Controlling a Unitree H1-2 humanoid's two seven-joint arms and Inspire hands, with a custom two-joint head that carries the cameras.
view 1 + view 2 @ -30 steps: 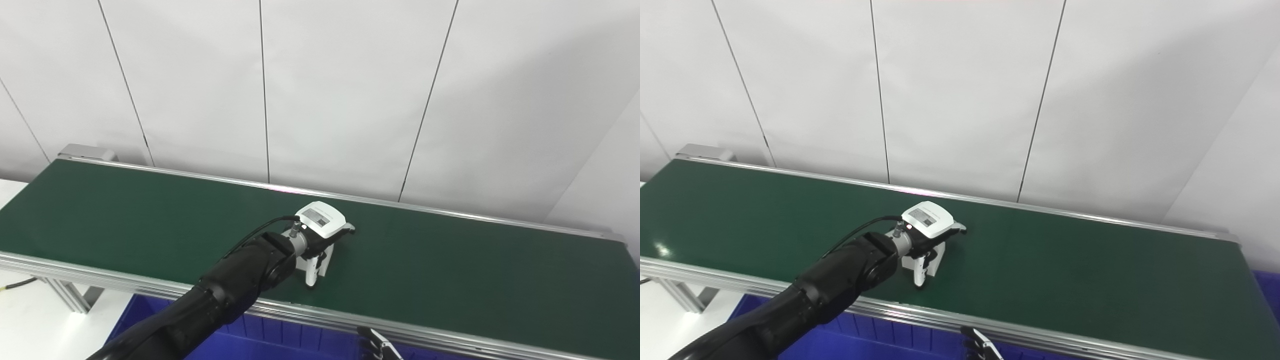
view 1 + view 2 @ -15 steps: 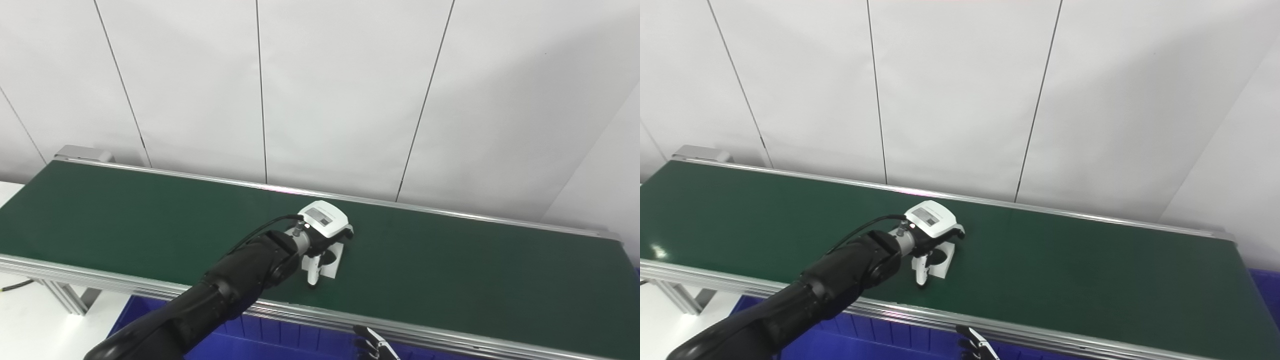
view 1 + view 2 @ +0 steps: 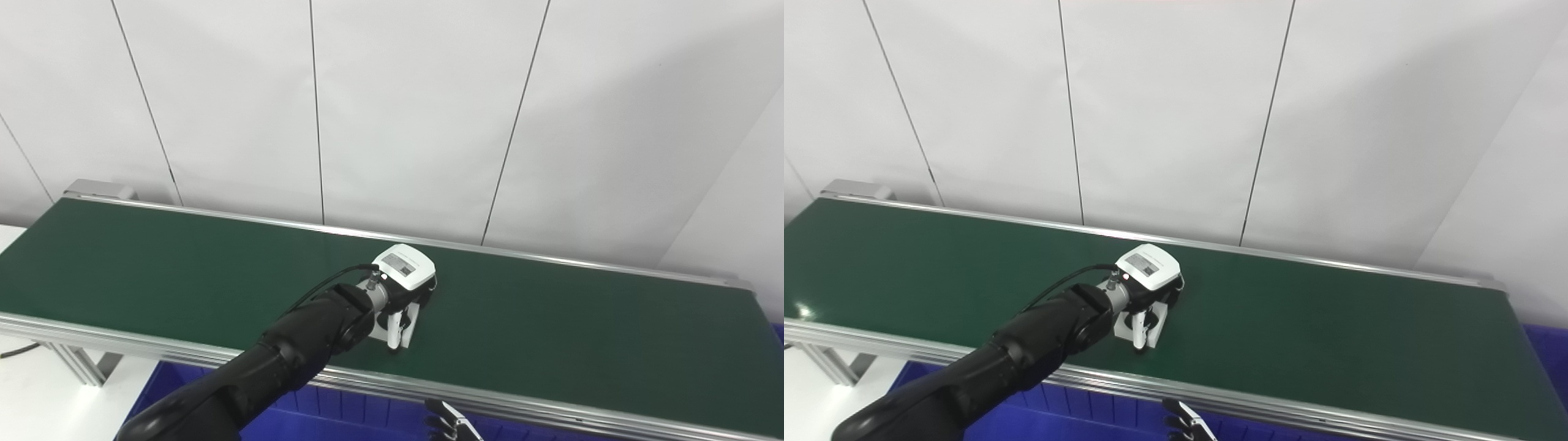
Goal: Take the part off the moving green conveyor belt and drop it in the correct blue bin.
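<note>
A small white block-shaped part (image 3: 413, 316) sits on the green conveyor belt (image 3: 153, 263), near its front rail and about mid-length. My left hand (image 3: 404, 274), white-backed on a black arm, reaches over it from the lower left. Its fingers curl down around the part and the thumb (image 3: 1139, 327) presses the near face. The part still rests on the belt. Only the fingertips of my right hand (image 3: 450, 425) show at the bottom edge, below the belt's front rail.
A blue bin (image 3: 343, 416) lies below the belt's near rail, with another blue edge (image 3: 1549, 349) at the far right. White wall panels stand behind the belt. A metal frame leg (image 3: 76, 367) is at the lower left.
The part has ridden a little to the right with the belt and my left hand followed it. The outstretched fingers have curled down and closed around the part. The camera shifted slightly.
</note>
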